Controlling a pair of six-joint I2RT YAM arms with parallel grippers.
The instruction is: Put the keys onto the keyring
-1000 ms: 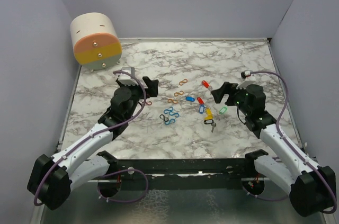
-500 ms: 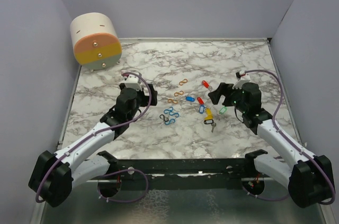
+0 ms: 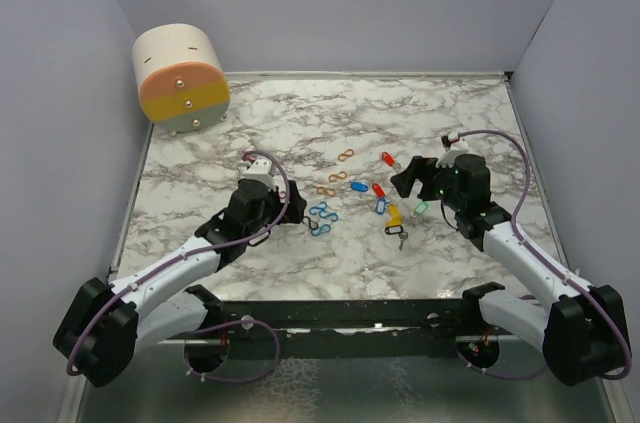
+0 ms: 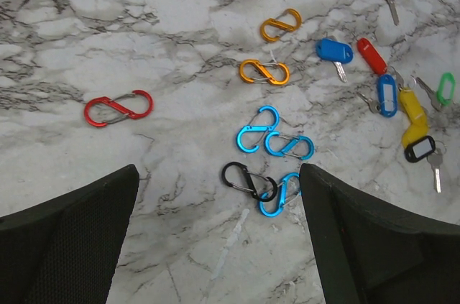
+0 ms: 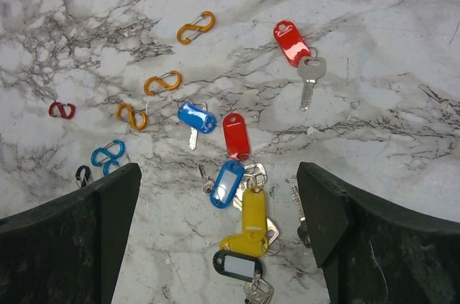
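Note:
Several keys with coloured tags lie right of centre: a red one, a solid blue one, another red one, a blue-framed one, a yellow one and a black one. A green tag lies beside them. My right gripper is open and empty above this pile. Figure-eight clips lie to the left: orange, blue, black and red. My left gripper is open and empty just short of the black clip.
A cream, orange and yellow cylinder box stands at the back left corner. Grey walls close the table on the left, back and right. More orange clips lie toward the back of the group.
My left gripper has moved right and nearer, toward the blue and black clips. My right gripper has shifted a little left, over the keys. Nothing on the table has moved.

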